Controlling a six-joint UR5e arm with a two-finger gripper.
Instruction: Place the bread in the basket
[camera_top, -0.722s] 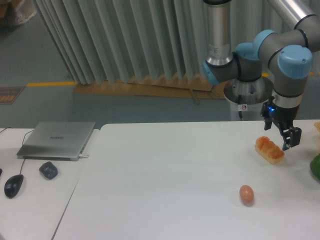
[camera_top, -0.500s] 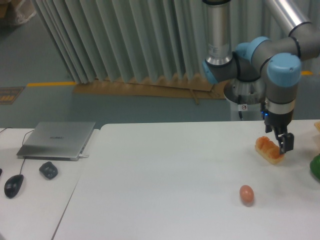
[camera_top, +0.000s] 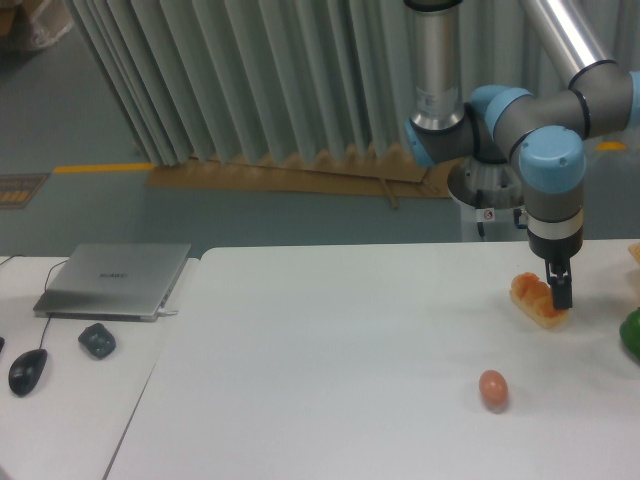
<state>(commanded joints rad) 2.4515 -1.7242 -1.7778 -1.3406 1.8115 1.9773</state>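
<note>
The bread (camera_top: 536, 299), a small golden-orange lumpy loaf, lies on the white table (camera_top: 330, 370) at the right. My gripper (camera_top: 559, 290) points straight down at the loaf's right end. One dark finger (camera_top: 561, 291) shows in front of the loaf and the other is hidden behind it. The jaws look open high above the bread, which rests on the table. No basket is clearly in view.
A brownish-orange egg (camera_top: 492, 389) lies nearer the front, left of the bread. A green object (camera_top: 632, 335) and a tan sliver (camera_top: 634, 252) are cut off by the right edge. A laptop (camera_top: 115, 279), a dark lump (camera_top: 97, 340) and a mouse (camera_top: 27, 371) sit on the left desk.
The gripper has moved left and slightly down, still high above the bread, and its wrist has turned, so the two fingers now line up as one. The bread has not moved.
</note>
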